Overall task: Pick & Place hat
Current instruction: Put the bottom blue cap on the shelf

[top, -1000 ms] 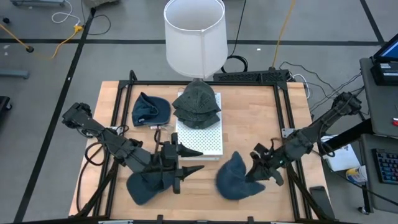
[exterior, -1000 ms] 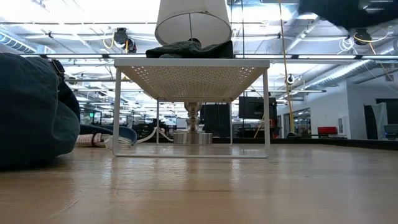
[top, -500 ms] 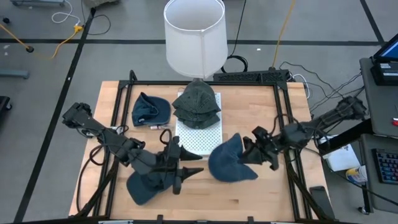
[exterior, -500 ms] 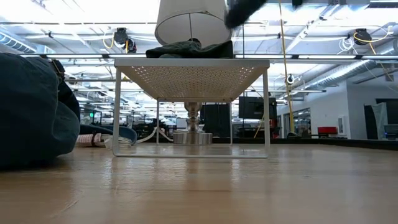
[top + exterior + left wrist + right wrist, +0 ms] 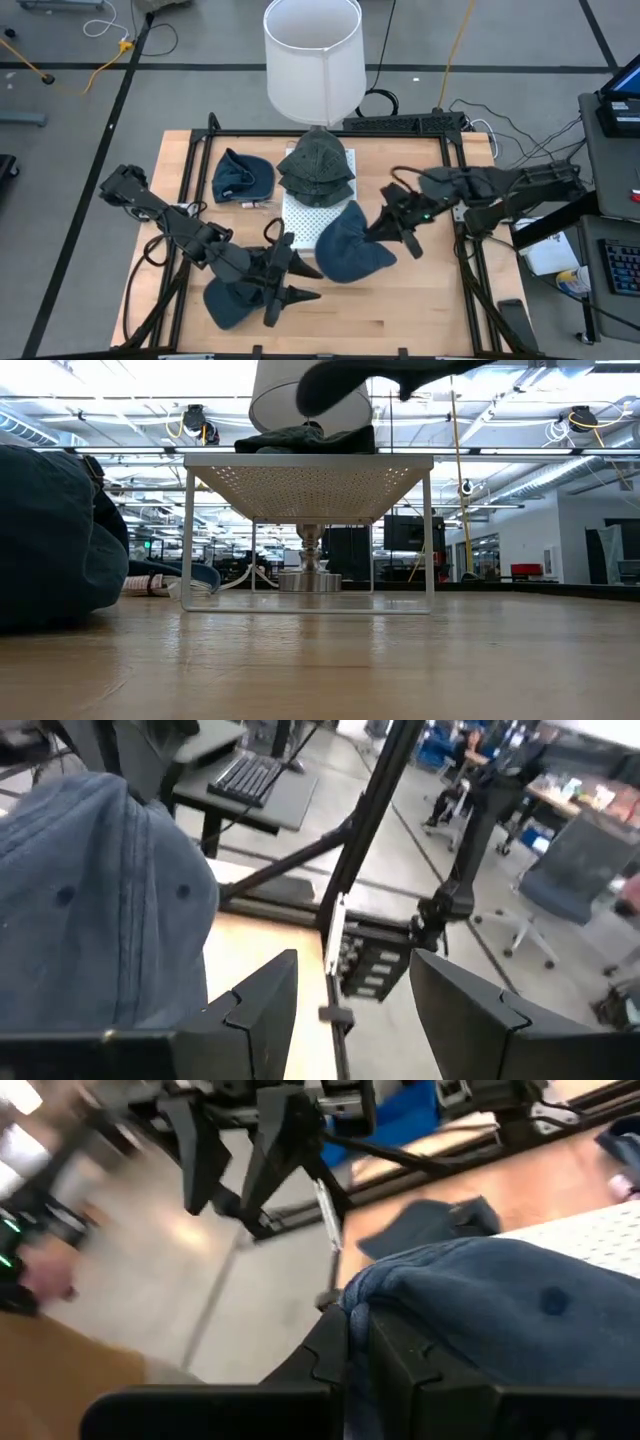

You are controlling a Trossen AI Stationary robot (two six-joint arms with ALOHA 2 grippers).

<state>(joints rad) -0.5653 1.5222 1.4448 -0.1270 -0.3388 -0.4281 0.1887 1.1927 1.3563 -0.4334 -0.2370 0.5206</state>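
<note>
Hat [image 5: 350, 250] in the right gripper [image 5: 392, 226] is travelling left and toward the far side — a second ago it was hanging low near the right front of the table [image 5: 440, 300], and now I am seeing it carried to the right edge of the white rack [image 5: 322, 228], partly overlapping that edge from above. I am reading this as the carry stage nearly done, with the release onto the rack, beside the dark caps [image 5: 317, 168] stacked at its far end, being what is left. The right fingers are clamped tight on a fold of the blue fabric; the right wrist view is showing cloth pinched between the two dark pads.

Meanwhile the left gripper [image 5: 283, 283] is swinging a little nearer the front edge, hovering over the blue cap [image 5: 228, 300] at the left front. Its fingers are standing well apart with nothing between them, as the left wrist view is showing.

How high the carried hat is riding above the rack I am struggling to judge — the low view is catching only a dark blur crossing in front of the lamp shade [image 5: 306, 390]. Another blue cap [image 5: 240, 178] is lying far left, and the left fingers are not touching their cap.
</note>
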